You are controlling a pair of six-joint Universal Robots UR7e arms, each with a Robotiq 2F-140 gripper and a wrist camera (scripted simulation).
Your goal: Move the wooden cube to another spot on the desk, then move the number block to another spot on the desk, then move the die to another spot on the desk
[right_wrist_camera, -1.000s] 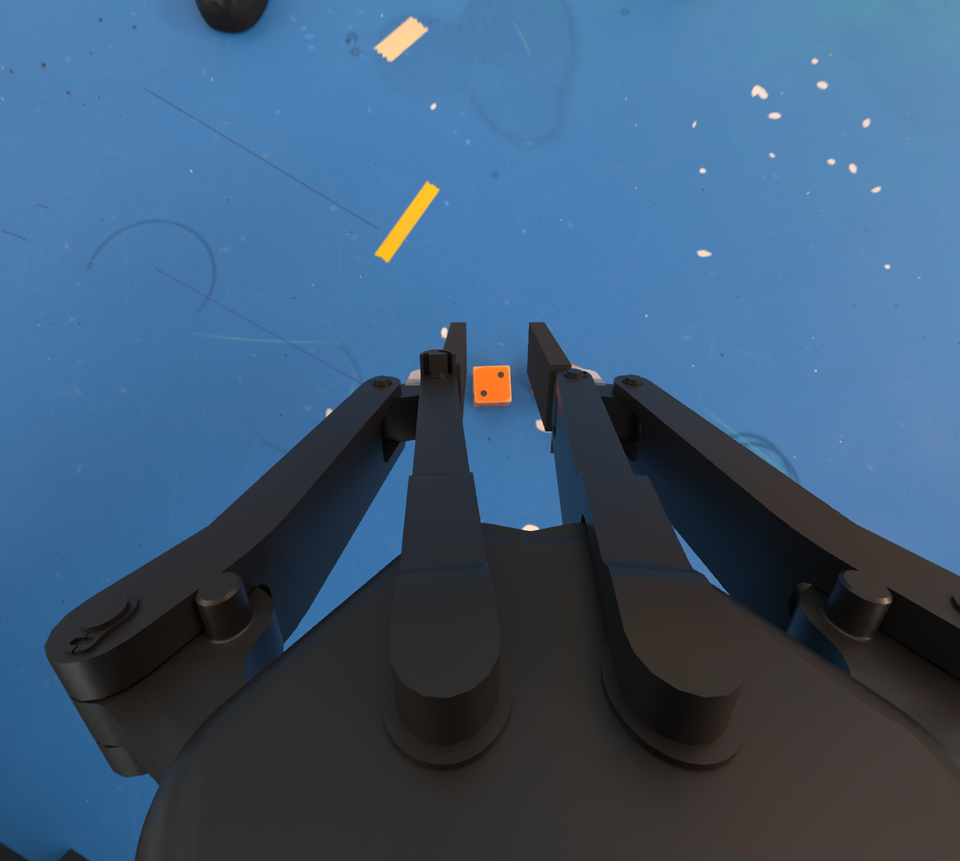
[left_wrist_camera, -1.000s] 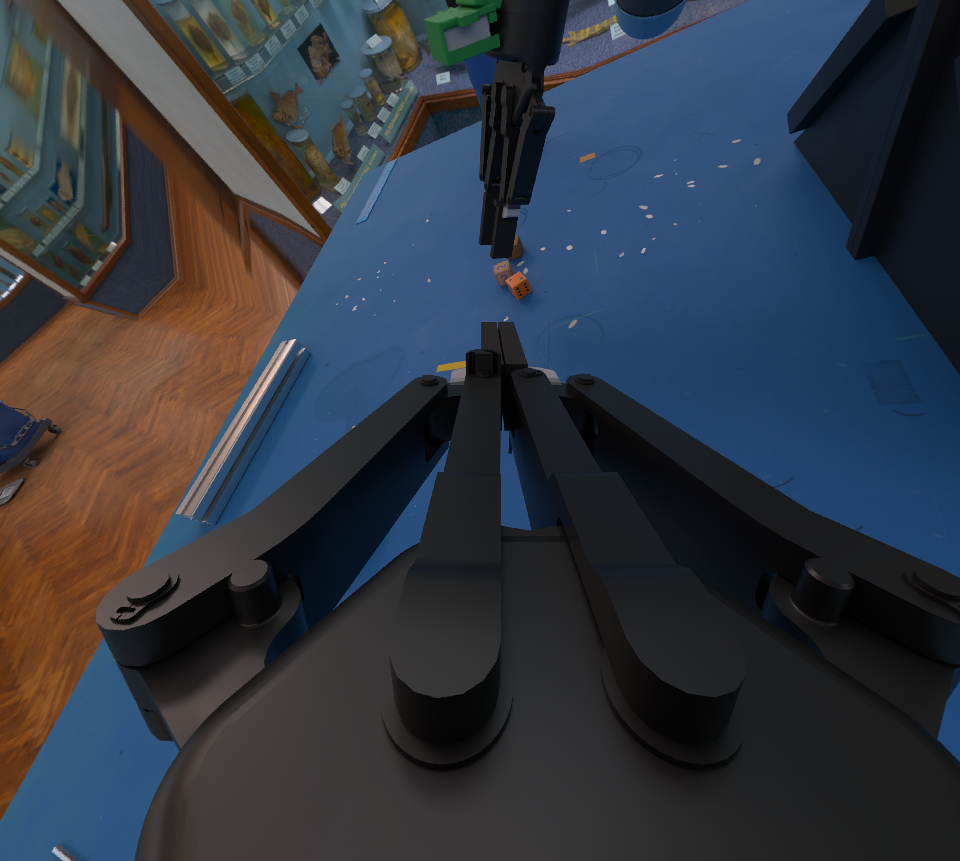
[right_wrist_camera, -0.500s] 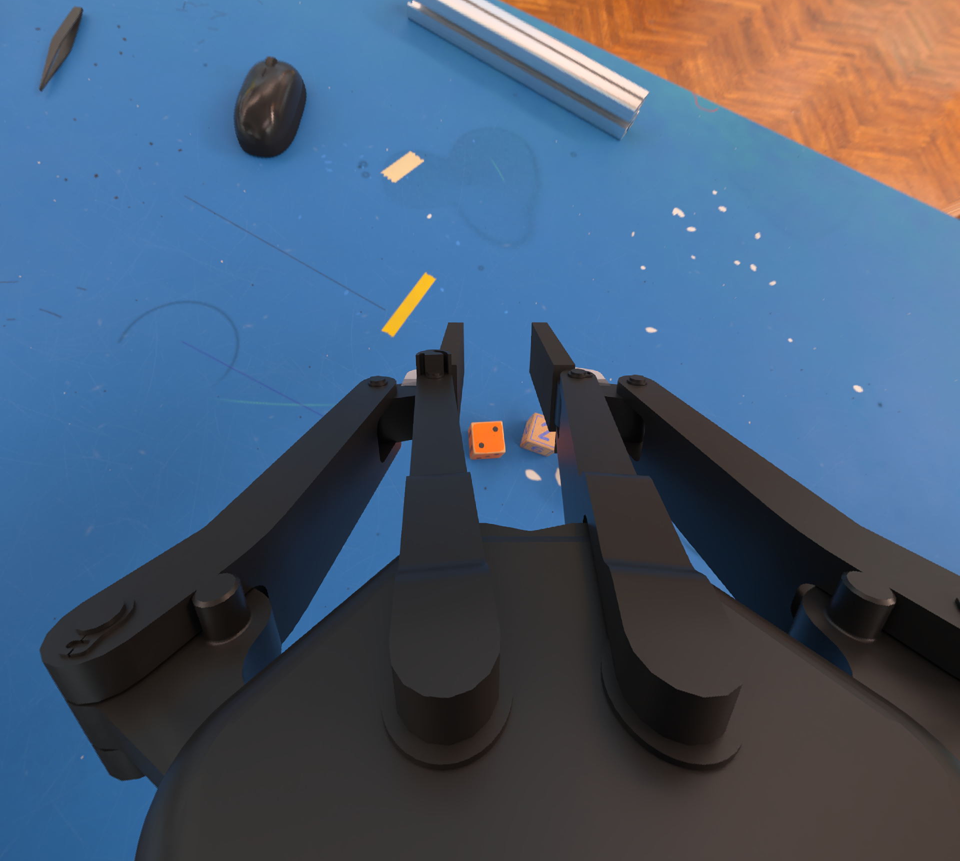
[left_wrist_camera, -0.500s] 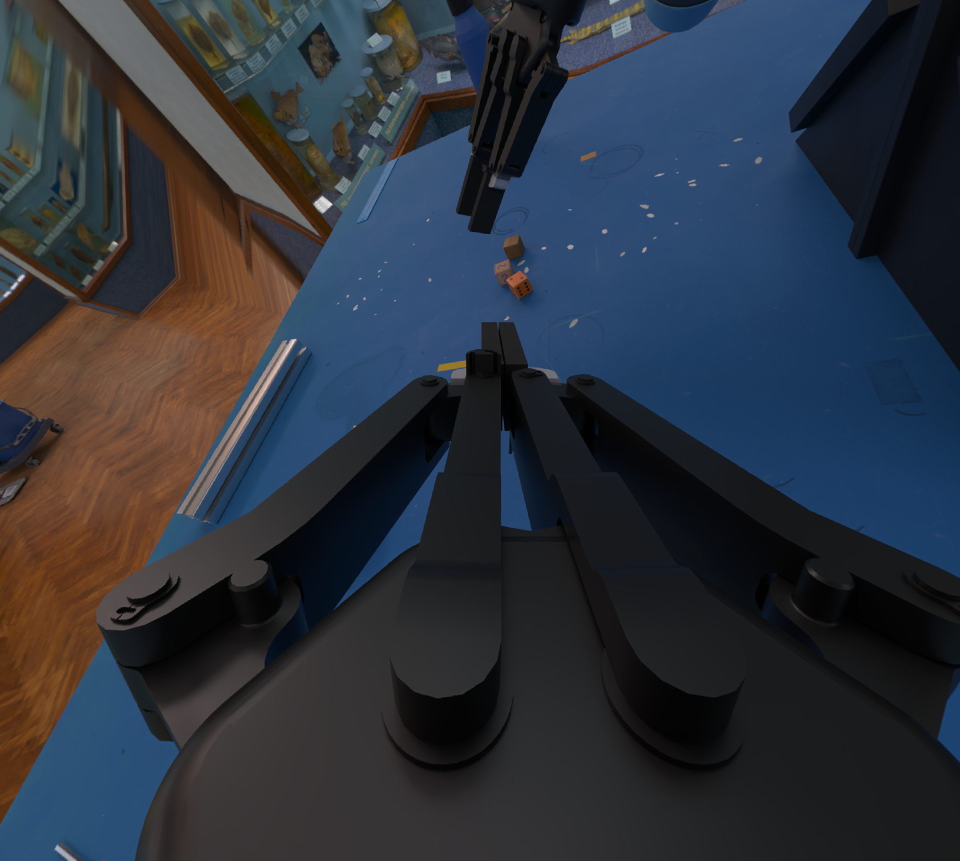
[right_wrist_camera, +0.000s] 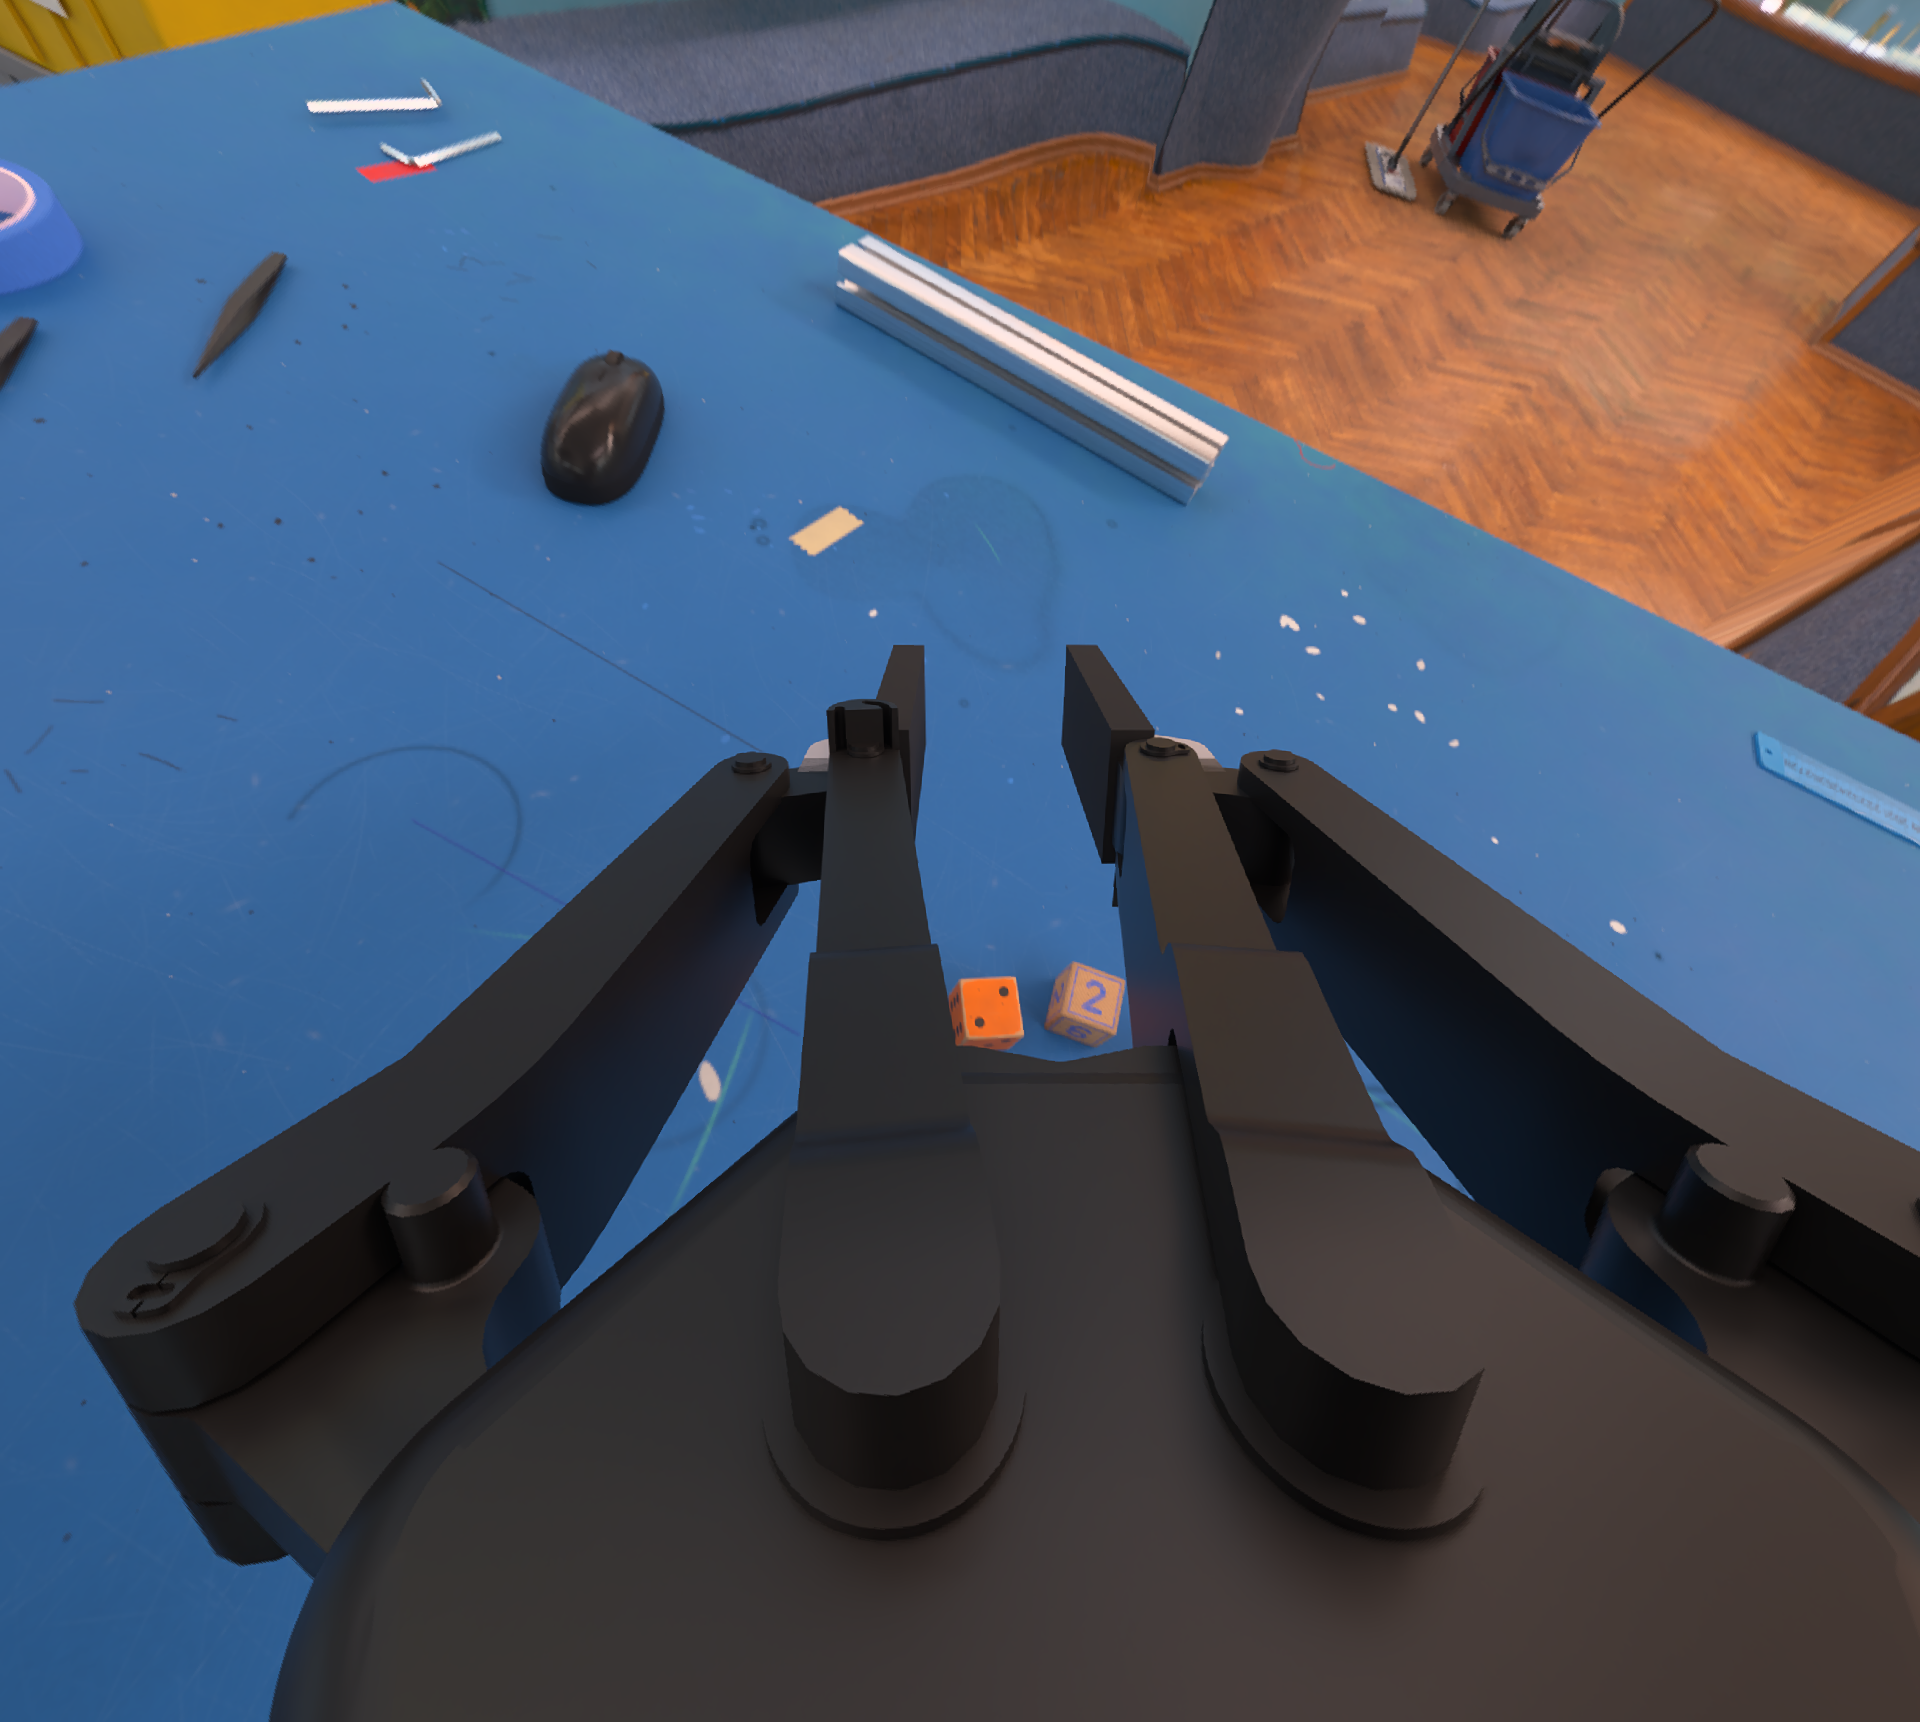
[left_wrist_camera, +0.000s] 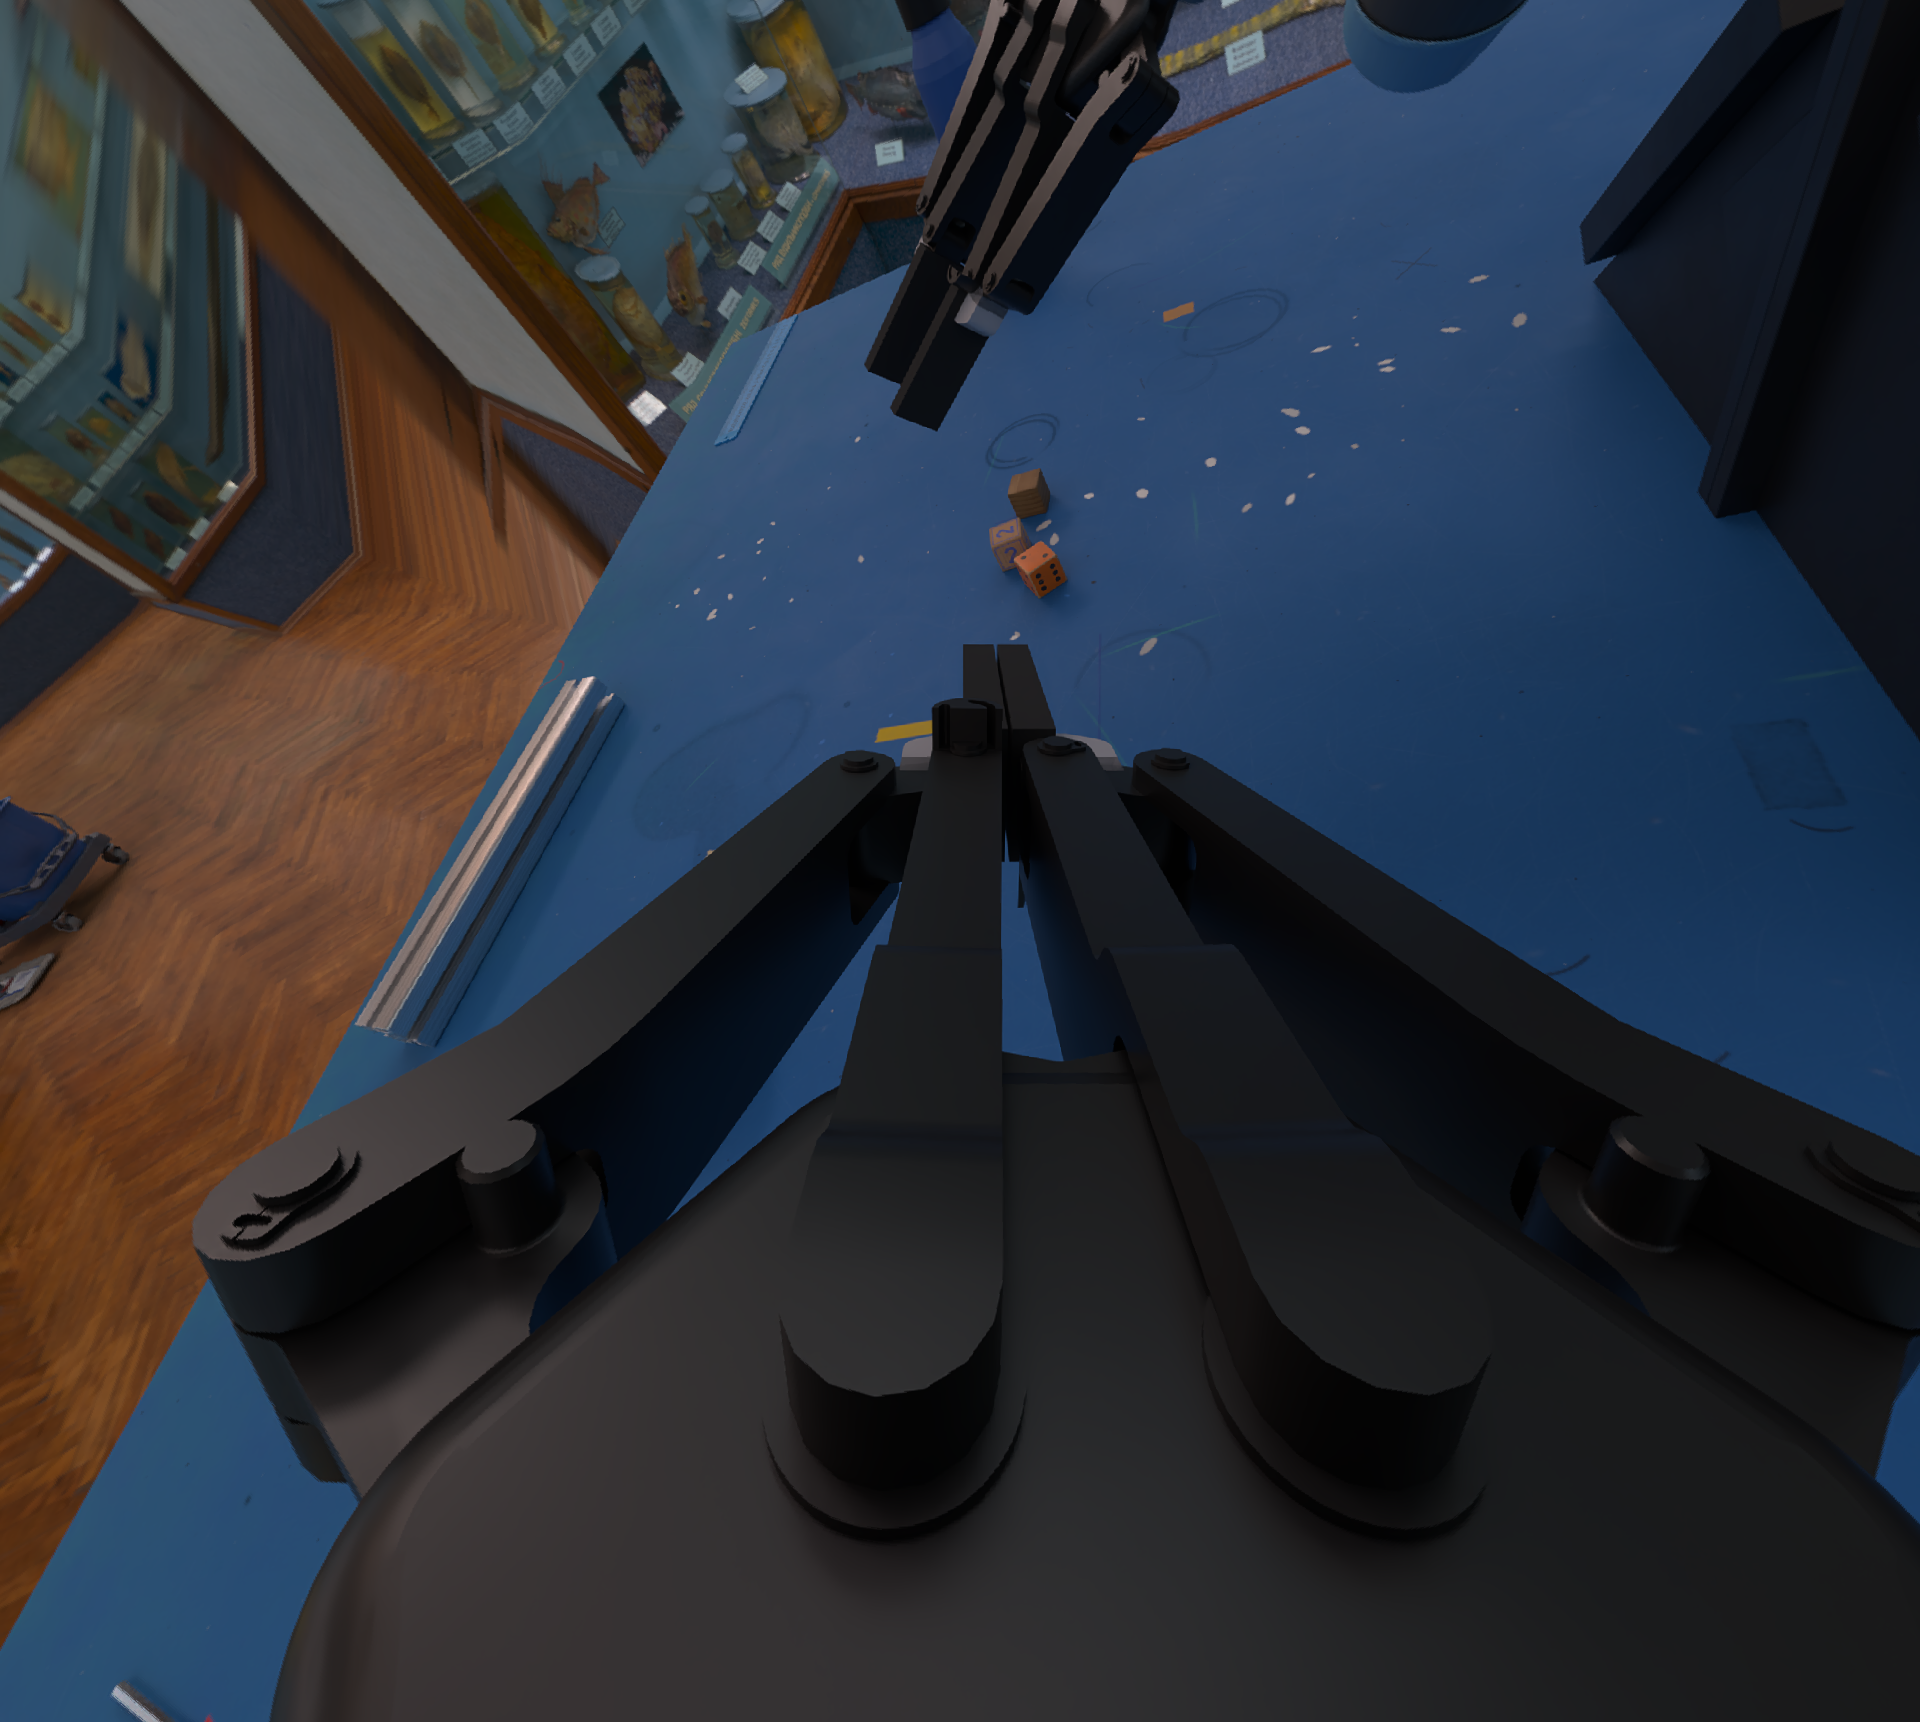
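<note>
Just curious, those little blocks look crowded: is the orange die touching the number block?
Apart. The right wrist view shows a strip of blue desk between the die and the number block.

the wooden cube [left_wrist_camera: 1028,492] is a small plain brown block with visible grain, resting flat on the blue desk [left_wrist_camera: 1403,737], farthest of the three in the left wrist view. the number block [left_wrist_camera: 1006,542] is a pale tan cube with blue figures printed on its faces; it sits on the desk nearer than the wooden cube and slightly to its left, a small gap between them. the die [left_wrist_camera: 1040,570] is orange with black pips, turned corner-on in the left wrist view, nearest of the three and just beside the number block. in the right wrist view the die [right_wrist_camera: 987,1010] lies left of the number block [right_wrist_camera: 1086,1002], slightly apart, a two-pip face up.
</note>
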